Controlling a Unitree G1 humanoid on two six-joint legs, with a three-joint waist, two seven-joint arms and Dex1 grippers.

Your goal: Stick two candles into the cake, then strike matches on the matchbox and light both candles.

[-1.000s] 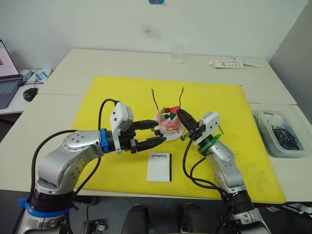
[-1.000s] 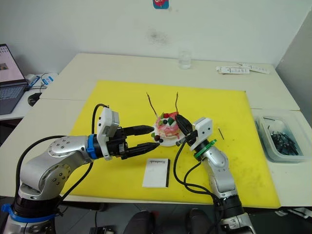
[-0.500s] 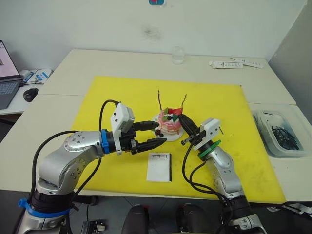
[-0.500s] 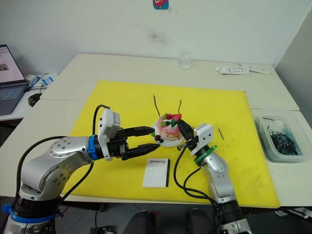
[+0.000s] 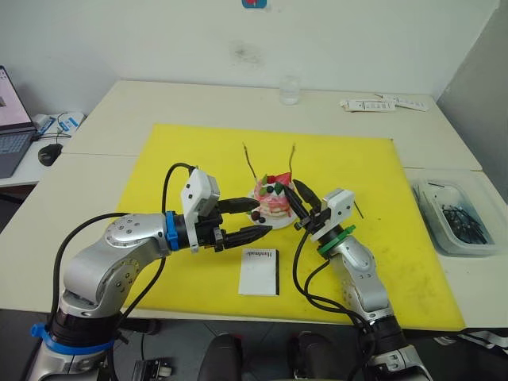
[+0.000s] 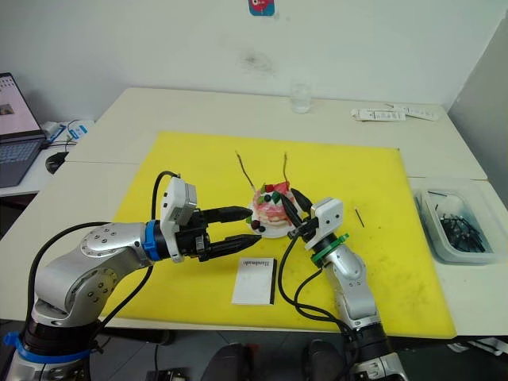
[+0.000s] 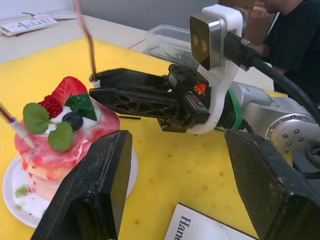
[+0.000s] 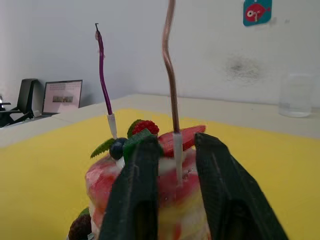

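The small pink cake (image 5: 272, 200) sits on its white plate (image 5: 279, 221) in the middle of the yellow mat. Two thin wavy candles stand in it, one on the left (image 5: 249, 161) and one on the right (image 5: 293, 161). My right gripper (image 8: 177, 142) reaches in from the right. Its fingers (image 8: 145, 165) stand a narrow gap apart on either side of the right candle's pale base (image 8: 177, 150). My left gripper (image 5: 263, 218) hovers open at the cake's left front, holding nothing. The white matchbox (image 5: 259, 271) lies in front of the cake. One short match (image 5: 359, 209) lies to the right.
The yellow mat (image 5: 182, 159) covers the table's middle. A clear bin (image 5: 454, 214) with dark bits stands at the right edge. A glass (image 5: 290, 89) and white strips (image 5: 387, 103) lie at the back. A laptop (image 5: 12, 119) and mouse (image 5: 49, 152) are far left.
My right gripper sank slightly and opened a little. Cake and candles rocked with it and now lean slightly left. The left arm stayed still.
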